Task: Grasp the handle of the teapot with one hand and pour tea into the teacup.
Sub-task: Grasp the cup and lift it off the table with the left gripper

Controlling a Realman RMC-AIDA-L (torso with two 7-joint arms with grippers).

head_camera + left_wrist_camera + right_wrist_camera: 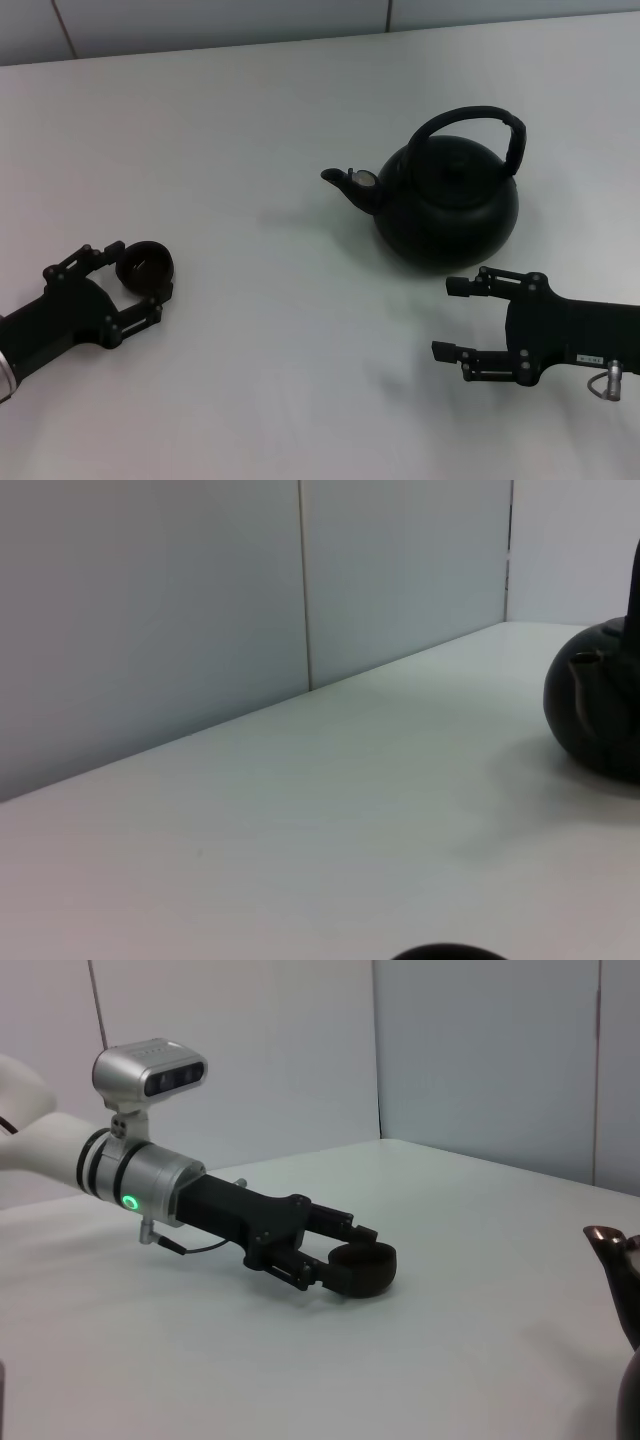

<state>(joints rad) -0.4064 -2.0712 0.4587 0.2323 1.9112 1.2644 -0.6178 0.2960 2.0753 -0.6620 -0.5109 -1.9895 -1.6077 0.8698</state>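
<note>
The matte black teapot point(450, 215) stands right of centre on the table, its spout pointing left and its arched handle point(472, 116) upright over the lid. In the left wrist view the teapot point(598, 715) shows at the edge, and the right wrist view catches its spout and a strip of its body point(612, 1245). The small black teacup point(147, 264) sits on the table at the left, between the fingers of my left gripper point(143, 276), which is shut on it; the teacup point(362, 1268) and left gripper point(345, 1255) also show in the right wrist view. My right gripper point(449, 318) is open, just in front of the teapot, apart from it.
A white table point(260, 380) carries everything, with a grey panelled wall point(200, 25) behind its far edge. Bare tabletop lies between the teacup and the teapot.
</note>
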